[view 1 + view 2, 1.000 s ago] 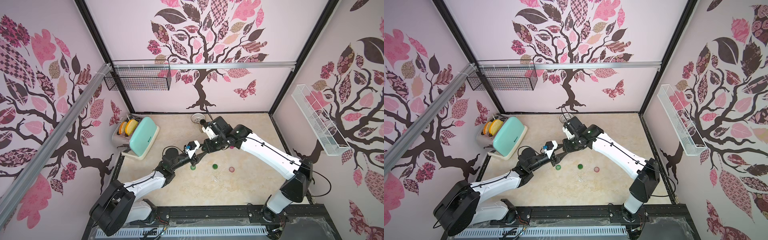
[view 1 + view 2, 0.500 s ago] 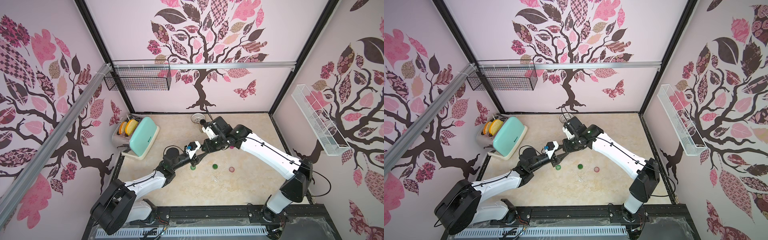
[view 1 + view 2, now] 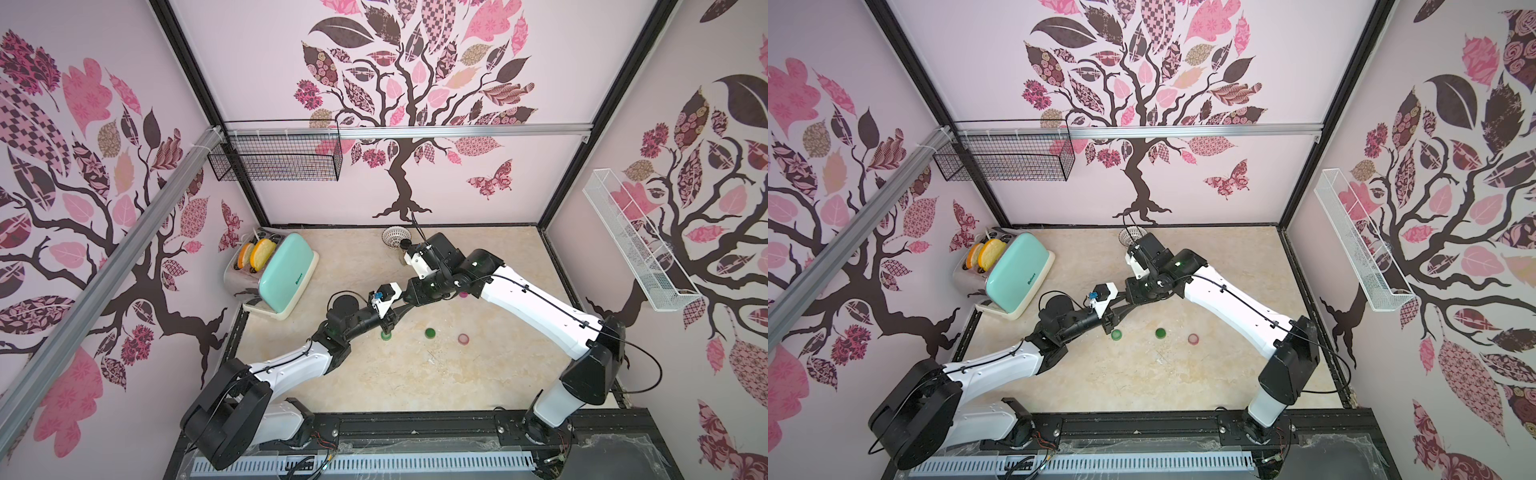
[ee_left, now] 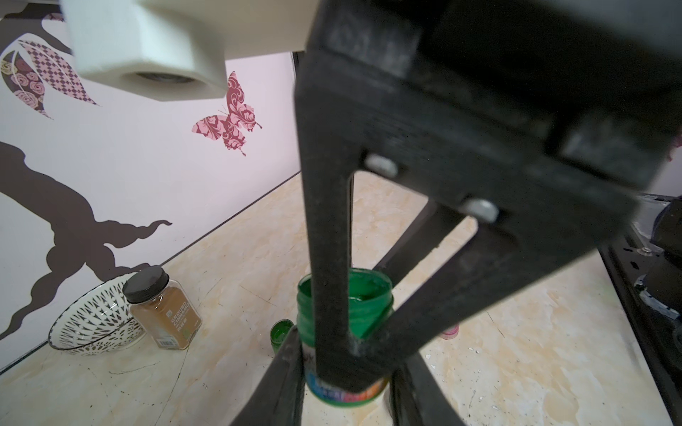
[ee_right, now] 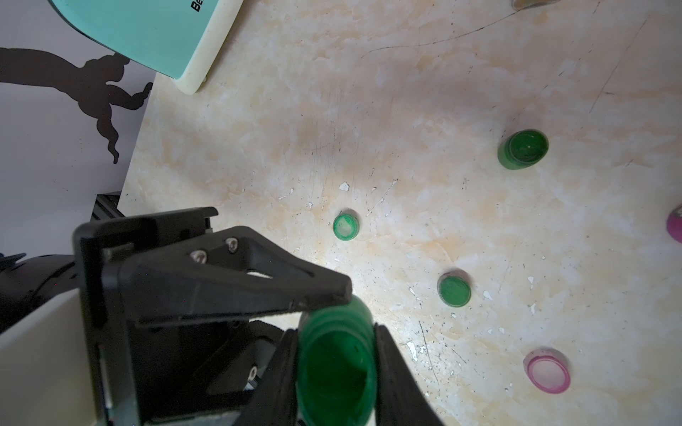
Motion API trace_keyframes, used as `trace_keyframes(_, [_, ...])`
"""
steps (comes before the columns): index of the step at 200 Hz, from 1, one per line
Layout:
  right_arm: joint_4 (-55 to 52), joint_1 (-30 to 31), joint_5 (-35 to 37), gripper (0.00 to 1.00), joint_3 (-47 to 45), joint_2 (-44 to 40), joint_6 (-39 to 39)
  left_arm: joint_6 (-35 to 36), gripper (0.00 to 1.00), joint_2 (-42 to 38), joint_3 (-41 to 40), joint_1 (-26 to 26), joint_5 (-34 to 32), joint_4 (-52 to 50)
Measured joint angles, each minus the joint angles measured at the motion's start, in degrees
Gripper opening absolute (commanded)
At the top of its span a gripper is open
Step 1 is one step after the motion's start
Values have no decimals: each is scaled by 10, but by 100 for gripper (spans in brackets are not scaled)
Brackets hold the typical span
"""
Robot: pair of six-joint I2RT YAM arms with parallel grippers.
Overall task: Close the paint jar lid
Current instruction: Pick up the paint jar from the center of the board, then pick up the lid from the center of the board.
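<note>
The paint jar (image 4: 369, 291) stands roughly upright, its long axis vertical and its open mouth facing up. Whether its base rests on the table (image 3: 415, 386) I cannot tell. It sits near the table's middle, where the 2 arms meet. The left gripper (image 4: 347, 370) is clamped on its lower body, 1 finger on each side. The right gripper (image 5: 337, 372) reaches down from above and is closed on the jar's neck.

From the jar, a loose green lid (image 3: 429, 332) lies at 3 o'clock, with a pink lid (image 3: 463, 338) beyond it. A mint toaster (image 3: 286, 270) stands at 10 o'clock by the left wall. A bowl (image 3: 396, 235) and a spice jar (image 4: 162, 306) are at 12 o'clock by the back wall. The widest open stretch of table lies at 6 o'clock, toward the front edge. The right wrist view also shows a second green jar (image 5: 522, 149) and a small green cap (image 5: 345, 227) with a pale inside, both apart from the held jar.

The jar has a threaded green neck with no lid on it, green paint coating the inside, and a multicoloured label band low on its body.
</note>
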Motion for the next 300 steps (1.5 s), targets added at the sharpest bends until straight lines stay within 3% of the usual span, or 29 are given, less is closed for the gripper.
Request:
trace_keyframes(33, [0, 0, 0, 38, 0, 0, 3, 0, 28, -2, 0, 0, 0, -2])
trace_keyframes(95, [3, 0, 53, 73, 0, -8, 5, 0, 27, -19, 0, 0, -9, -9])
trace_keyframes(120, [7, 1, 78, 99, 0, -32, 6, 0, 27, -39, -3, 0, -21, -9])
trace_keyframes(154, [39, -17, 94, 99, -12, -92, 4, -7, 26, -68, -24, 11, -36, -6])
trace_keyframes(209, [122, -82, 25, 99, -123, -168, 15, -36, 26, -96, -46, 73, -48, 5])
trace_keyframes(260, [124, -76, -1, 98, -147, -106, -15, -37, 26, -142, -45, 113, -57, -6])
trace_keyframes(300, [111, -26, 50, 99, -142, -16, -44, -37, 26, -182, -40, 161, -58, -35])
